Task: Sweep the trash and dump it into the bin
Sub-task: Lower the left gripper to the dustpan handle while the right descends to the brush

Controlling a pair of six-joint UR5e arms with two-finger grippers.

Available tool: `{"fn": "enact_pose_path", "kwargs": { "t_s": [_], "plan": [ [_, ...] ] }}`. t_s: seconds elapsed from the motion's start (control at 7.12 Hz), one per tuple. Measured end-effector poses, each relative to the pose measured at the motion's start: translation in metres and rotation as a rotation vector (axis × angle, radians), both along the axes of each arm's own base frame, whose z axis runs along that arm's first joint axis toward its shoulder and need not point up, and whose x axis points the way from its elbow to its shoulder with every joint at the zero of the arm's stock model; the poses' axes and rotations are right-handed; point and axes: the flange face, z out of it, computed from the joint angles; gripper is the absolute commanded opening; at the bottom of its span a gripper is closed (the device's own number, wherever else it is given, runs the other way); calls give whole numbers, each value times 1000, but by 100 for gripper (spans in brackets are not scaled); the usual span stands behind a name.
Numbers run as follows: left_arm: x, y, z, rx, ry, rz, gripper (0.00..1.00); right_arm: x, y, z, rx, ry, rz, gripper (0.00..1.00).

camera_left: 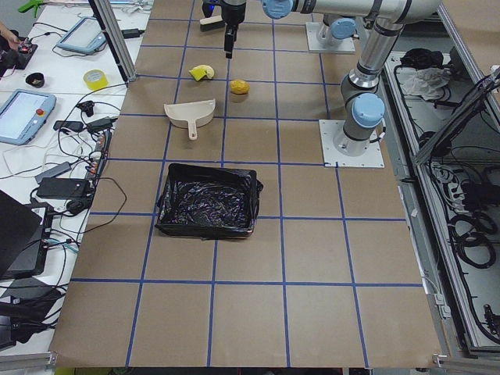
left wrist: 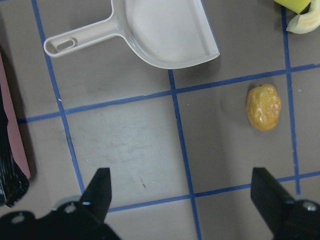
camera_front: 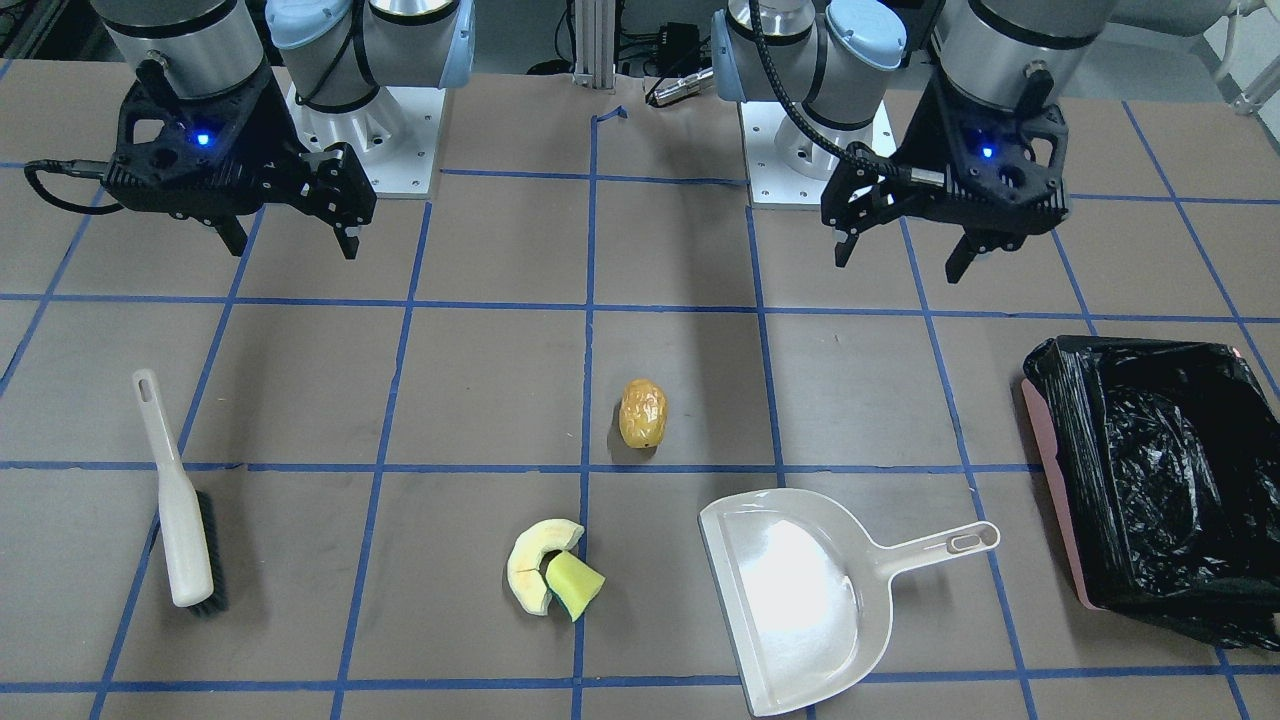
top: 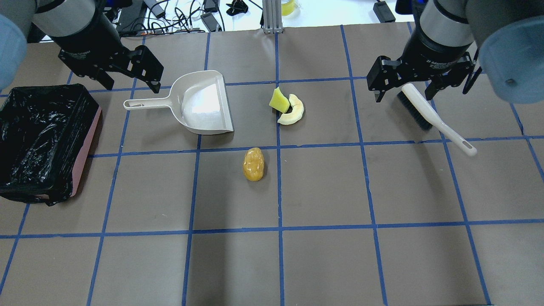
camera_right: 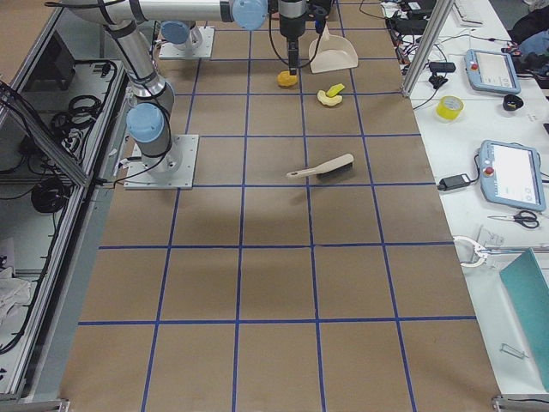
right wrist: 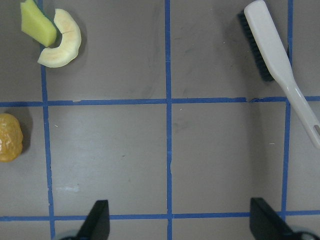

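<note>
**Light scraps, two handles to take**

Both claws hover above the surface, each with its jaws apart and holding nothing. The left claw hangs near the pan and the bin. The right claw hangs on the brush side.

The trash lies mid-surface. The lump sits alone, while the slice and wedge touch each other, farther from the robot. None of it is in the pan or the bin yet.

The pieces look small and light, so bristles should push them easily. The rounded lump may roll off line, and the flat-sided slice and wedge will more likely slide.

The brush looks stiff; its thin brush handle is the place to grip, leaving the bristles free. The pan looks like light, smooth plastic and may skid when pushed against, so a firm hold on the pan handle seems wise. The bin's bag looks soft and crinkly, so tip over it rather than press on it.
</note>
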Motion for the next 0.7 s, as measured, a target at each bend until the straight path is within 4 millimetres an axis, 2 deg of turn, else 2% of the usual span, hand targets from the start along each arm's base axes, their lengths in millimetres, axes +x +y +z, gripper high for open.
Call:
{"fn": "enact_pose_path", "kwargs": {
  "t_s": [0.28,0.42,0.7],
  "plan": [
    [21,-37,-38,14,-15,-271,98,-5,-8,-7,6,1,26,100],
    [26,-60,-63,7,-28,-429,98,-16,-16,-12,10,22,106,100],
    [40,-104,-123,6,-52,-724,98,-70,-35,-21,22,84,405,100]
  ]
}}
